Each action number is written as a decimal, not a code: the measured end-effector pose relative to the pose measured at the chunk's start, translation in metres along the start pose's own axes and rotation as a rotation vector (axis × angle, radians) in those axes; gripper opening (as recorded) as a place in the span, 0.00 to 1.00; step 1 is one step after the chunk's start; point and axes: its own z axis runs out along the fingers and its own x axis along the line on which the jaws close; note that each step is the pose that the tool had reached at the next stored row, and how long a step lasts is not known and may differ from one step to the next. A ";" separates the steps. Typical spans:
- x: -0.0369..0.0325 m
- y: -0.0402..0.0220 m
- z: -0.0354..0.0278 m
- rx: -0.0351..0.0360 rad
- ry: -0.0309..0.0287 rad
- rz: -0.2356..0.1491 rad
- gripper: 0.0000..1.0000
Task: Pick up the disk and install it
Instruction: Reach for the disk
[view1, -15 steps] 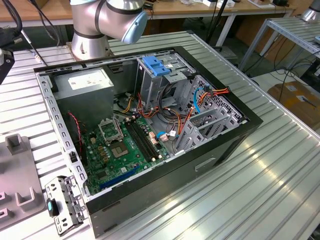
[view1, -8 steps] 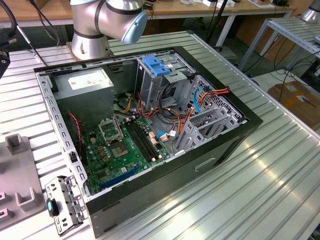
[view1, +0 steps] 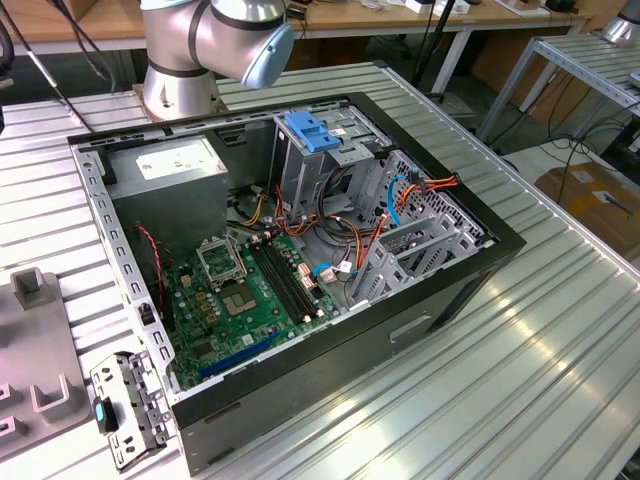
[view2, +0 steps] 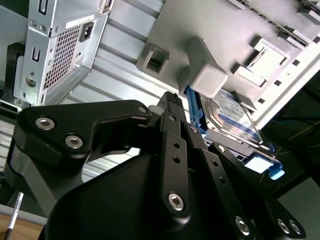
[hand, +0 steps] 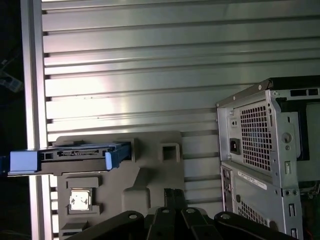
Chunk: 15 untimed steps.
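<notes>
The disk (hand: 75, 155) stands on edge in a slot of a grey fixture plate (hand: 150, 170); its blue side rails show at both ends. In the second wrist view the disk (view2: 232, 117) shows its silver face, its label and a blue rail. My gripper (hand: 172, 192) hovers off the fixture, apart from the disk, with its black fingers together and nothing between them. The same gripper (view2: 172, 97) points towards the fixture's raised grey block (view2: 207, 75) beside the disk.
An open computer case (view1: 300, 250) lies on the ribbed aluminium table (view1: 520, 380), with a grey drive cage (view1: 310, 175), a blue bracket (view1: 315, 133) and a power-supply box (view1: 165, 165) inside. Its rear panel (hand: 265, 150) stands close to the fixture. A small chip (hand: 80, 200) rests in the fixture.
</notes>
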 end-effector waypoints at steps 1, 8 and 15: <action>0.0011 0.0001 0.0002 -0.0001 -0.0001 0.000 0.11; 0.0059 0.0052 0.0012 0.0000 -0.0001 0.000 0.11; 0.0155 0.0111 0.0026 -0.0001 -0.0001 0.000 0.11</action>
